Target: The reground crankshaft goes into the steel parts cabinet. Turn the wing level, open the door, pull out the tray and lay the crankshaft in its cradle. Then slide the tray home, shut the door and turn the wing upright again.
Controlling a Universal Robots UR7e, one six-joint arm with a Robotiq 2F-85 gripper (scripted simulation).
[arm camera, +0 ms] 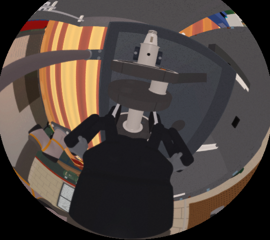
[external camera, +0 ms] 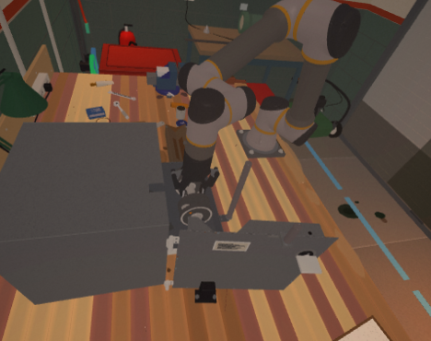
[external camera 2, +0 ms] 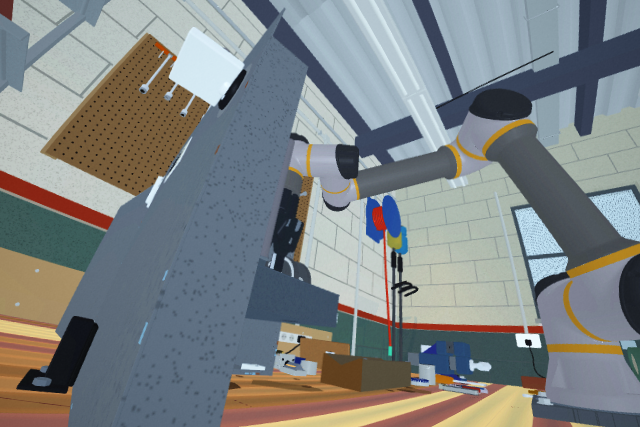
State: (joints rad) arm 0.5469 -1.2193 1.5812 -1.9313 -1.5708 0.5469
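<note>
The crankshaft lies in the pulled-out tray of the grey steel cabinet, its pale shaft running away from me through dark webs. My gripper is open, its fingers either side of the near shaft end and holding nothing. The cabinet door stands swung open, in front of the tray. The white wing sits near the door's free edge. From the second side camera the door hides most of the tray and the gripper.
A brown box sits on the striped bench behind the cabinet, near a blue vise and loose wrenches. A black door stop stands in front of the door. The arm's base is bolted to the bench on the right.
</note>
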